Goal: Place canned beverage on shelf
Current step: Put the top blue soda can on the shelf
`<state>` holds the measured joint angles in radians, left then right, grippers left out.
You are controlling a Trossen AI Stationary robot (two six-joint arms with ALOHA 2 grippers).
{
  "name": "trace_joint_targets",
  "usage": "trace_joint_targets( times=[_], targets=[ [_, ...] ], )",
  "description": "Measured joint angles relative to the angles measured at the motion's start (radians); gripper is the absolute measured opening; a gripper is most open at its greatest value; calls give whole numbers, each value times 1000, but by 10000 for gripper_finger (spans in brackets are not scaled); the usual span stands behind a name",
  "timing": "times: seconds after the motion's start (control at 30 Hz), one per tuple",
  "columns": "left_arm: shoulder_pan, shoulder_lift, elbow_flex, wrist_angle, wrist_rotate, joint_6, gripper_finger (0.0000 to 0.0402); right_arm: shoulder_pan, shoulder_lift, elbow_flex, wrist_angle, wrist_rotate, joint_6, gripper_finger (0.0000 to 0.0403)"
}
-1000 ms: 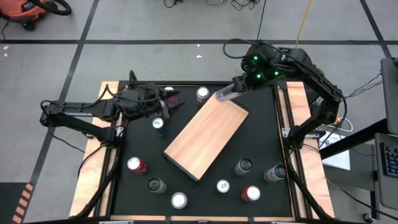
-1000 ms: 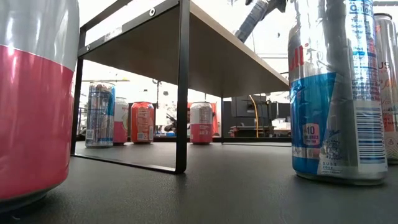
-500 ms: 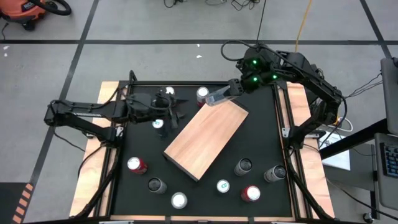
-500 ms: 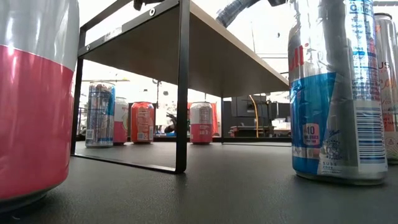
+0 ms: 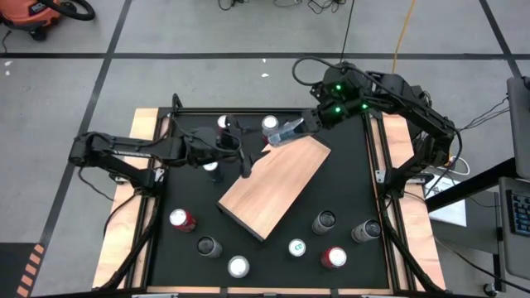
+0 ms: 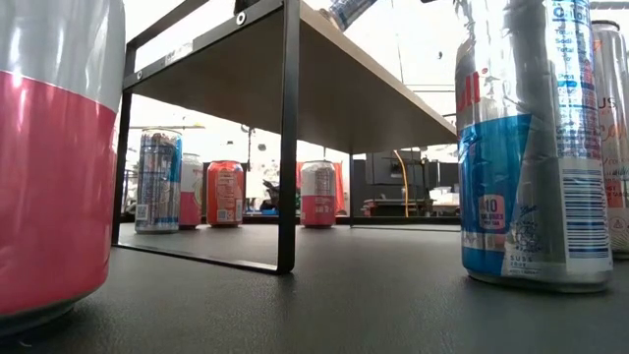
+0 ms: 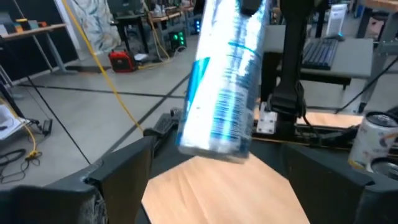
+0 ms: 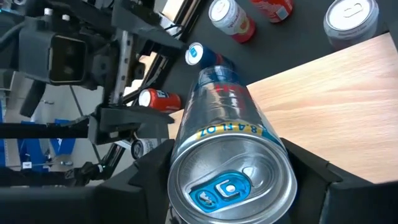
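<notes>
The tan wooden shelf (image 5: 276,182) stands slantwise on black legs at the middle of the black table; the low view shows its underside (image 6: 334,88). My right gripper (image 5: 308,124) is shut on a silver and blue can (image 5: 286,132) above the shelf's far corner. The can also shows in the left wrist view (image 7: 224,81) and at the top of the low view (image 6: 346,10). My left gripper (image 5: 242,151) is open and empty at the shelf's far left edge, and its fingers face the can (image 7: 214,168). My right gripper pinches the can between its two fingers by the sides near its top end (image 8: 186,155). The fingers (image 8: 308,180) come from the table's far right and slant down. The can is tilted, its bottom toward the left, and it is lifted clear above the shelf's far corner.
Several other cans stand on the table: two at the far edge (image 5: 271,126) (image 5: 224,122), one under my left arm (image 5: 212,165), and several along the near edge (image 5: 182,219) (image 5: 238,266) (image 5: 334,257) (image 5: 365,231). The low view shows large cans close by (image 6: 536,147) (image 6: 54,157).
My right gripper has carried the can toward the table's left and a little down, over the shelf's far corner, the can staying tilted. My left gripper has moved toward the table's right, up to the shelf's far left edge.
</notes>
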<state>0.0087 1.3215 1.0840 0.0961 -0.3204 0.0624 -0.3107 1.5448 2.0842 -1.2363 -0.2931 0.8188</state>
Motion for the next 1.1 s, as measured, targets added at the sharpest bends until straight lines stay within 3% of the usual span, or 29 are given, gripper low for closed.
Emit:
trace_joint_targets(
  times=[0.6, 1.1],
  targets=[
    [23, 112, 0, 177, -28, 59, 354, -1, 0, 0, 36, -28, -16, 212],
    [37, 112, 0, 239, 62, 56, 345, 5, 33, 0, 81, -53, -45, 212]
  ],
)
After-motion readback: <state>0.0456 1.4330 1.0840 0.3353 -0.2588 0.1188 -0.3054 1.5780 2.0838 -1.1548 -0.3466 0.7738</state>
